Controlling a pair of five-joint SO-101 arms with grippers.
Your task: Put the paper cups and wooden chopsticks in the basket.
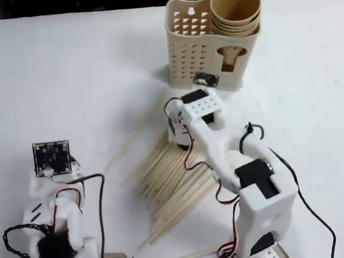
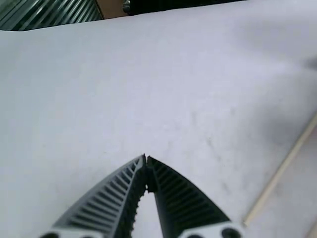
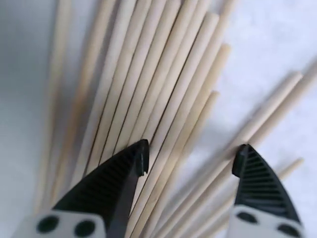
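High view: one cream basket (image 1: pixel 191 50) stands at the far side of the white table (image 1: pixel 61 73). One nested stack of paper cups (image 1: pixel 235 8) — at least four rims can be counted — sits in its right end. The chopsticks (image 1: pixel 171 178) lie on the table in front of the basket. They are more than a dozen, packed too close for an exact count, and two lie apart from the pile. The right gripper (image 3: pixel 192 152) hangs open over the pile — its jaws spread wide above several sticks. The left gripper (image 2: pixel 146 159) is closed on nothing, above the table.

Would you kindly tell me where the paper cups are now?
In the high view, the paper cups sit stacked inside the basket, beyond the chopstick pile.
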